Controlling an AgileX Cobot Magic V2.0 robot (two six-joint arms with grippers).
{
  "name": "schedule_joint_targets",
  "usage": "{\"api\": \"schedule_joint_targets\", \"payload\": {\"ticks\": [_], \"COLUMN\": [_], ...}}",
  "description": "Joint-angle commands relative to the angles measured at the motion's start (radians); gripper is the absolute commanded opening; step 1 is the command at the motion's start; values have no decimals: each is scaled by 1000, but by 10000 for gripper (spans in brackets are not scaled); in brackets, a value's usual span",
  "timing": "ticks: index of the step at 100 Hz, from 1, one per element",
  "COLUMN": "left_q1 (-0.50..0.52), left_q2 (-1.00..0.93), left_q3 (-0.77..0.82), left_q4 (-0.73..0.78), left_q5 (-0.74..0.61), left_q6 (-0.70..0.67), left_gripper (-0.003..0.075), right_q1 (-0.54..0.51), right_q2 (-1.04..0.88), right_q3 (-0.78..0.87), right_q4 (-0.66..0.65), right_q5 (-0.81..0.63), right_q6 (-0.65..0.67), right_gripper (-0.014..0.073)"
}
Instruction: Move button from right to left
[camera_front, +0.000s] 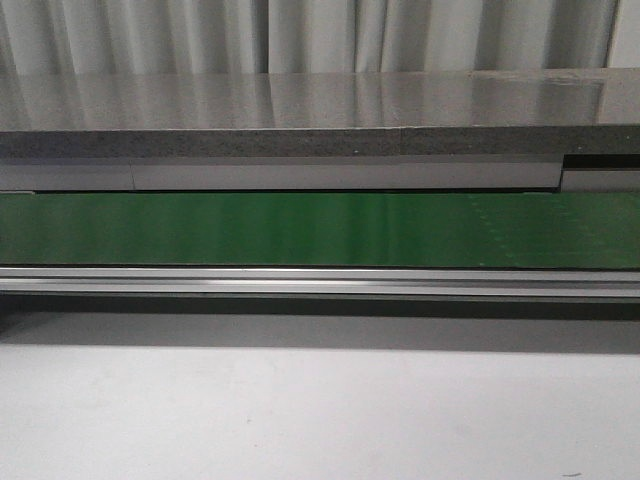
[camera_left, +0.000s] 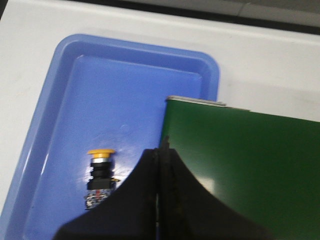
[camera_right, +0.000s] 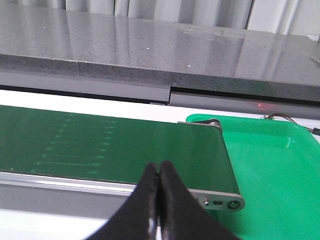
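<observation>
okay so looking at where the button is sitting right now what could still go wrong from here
1. The button lies on its side in the blue tray, so a bump might roll it.
2. The left gripper, fingers closed, hangs close beside it; any careless move could knock it.
3. The green belt overhangs the tray's edge, which may crowd the arm's path out.

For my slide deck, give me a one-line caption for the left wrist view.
Closed left claw above a yellow-capped button lying in the blue tray beside the green belt.
</observation>
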Motion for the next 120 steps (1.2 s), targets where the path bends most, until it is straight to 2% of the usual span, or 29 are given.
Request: {"api": "schedule_joint_targets", "payload": {"ticks": [1,27,46,88,120], "left_q1": [-51,-243,-333,-342,-342], "left_q2": [-96,-243,-338,-528,-736], "left_q3": [28,194,293,455,704], "left_q4": [-42,-62,-65,-129,-144], "left_q5": [-99,-216,-329,-389,-557], "left_q6": [1,1,1,1,1], "left_gripper": [-20,-20,-20,-20,-20], "right_q1": [-2,-2,-2,-2,-2], "right_q2": [10,10,10,10,10], "right_q3": [-24,-24,-24,-24,-24], "right_q4": [-11,-11,-11,-11,-11], "right_q5": [-83,-83,-83,-83,-83], "right_q6": [-2,-2,-2,-2,-2], "right_gripper": [-60,-60,-60,-60,-60]}}
